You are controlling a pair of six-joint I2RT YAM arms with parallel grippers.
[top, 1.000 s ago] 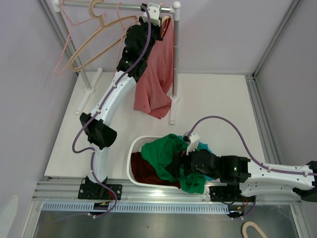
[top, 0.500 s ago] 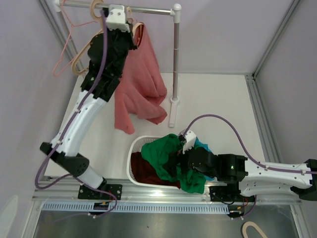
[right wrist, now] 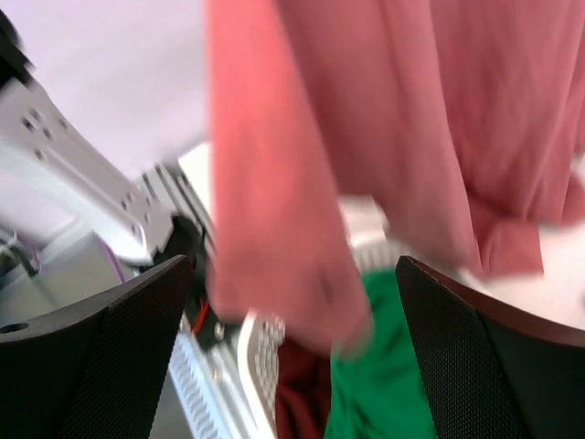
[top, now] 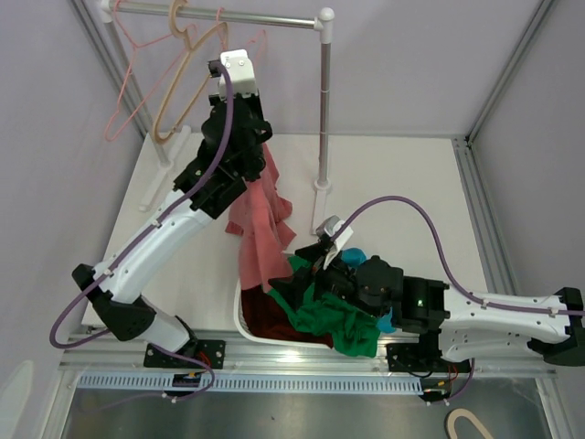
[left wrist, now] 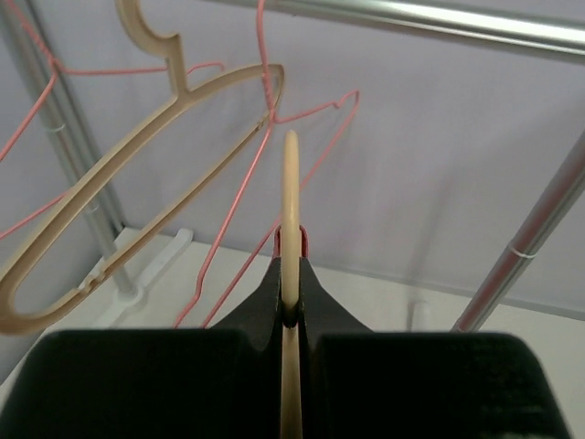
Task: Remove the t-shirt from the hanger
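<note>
A salmon-pink t-shirt (top: 260,224) hangs on a beige hanger (left wrist: 291,197). My left gripper (top: 253,135) is shut on that hanger's hook and holds it off the rail, in front of the rack, with the shirt's lower end drooping into the white basket (top: 243,311). In the left wrist view the gripper (left wrist: 291,315) pinches the hook edge-on. My right gripper (top: 294,285) is open over the basket at the shirt's lower end. In the right wrist view the shirt (right wrist: 302,219) hangs blurred between the spread fingers (right wrist: 101,357), and the gripper (right wrist: 292,366) holds nothing.
The rack's rail (top: 247,16) and post (top: 322,110) stand at the back. An empty beige hanger (top: 178,87) and pink wire hangers (top: 123,82) hang on it. The basket holds green cloth (top: 329,315) and dark red cloth (top: 265,320).
My left arm has taken the hanger with the shirt off the rail and moved it level toward the basket. My right gripper has moved left and up to the shirt's lower end.
</note>
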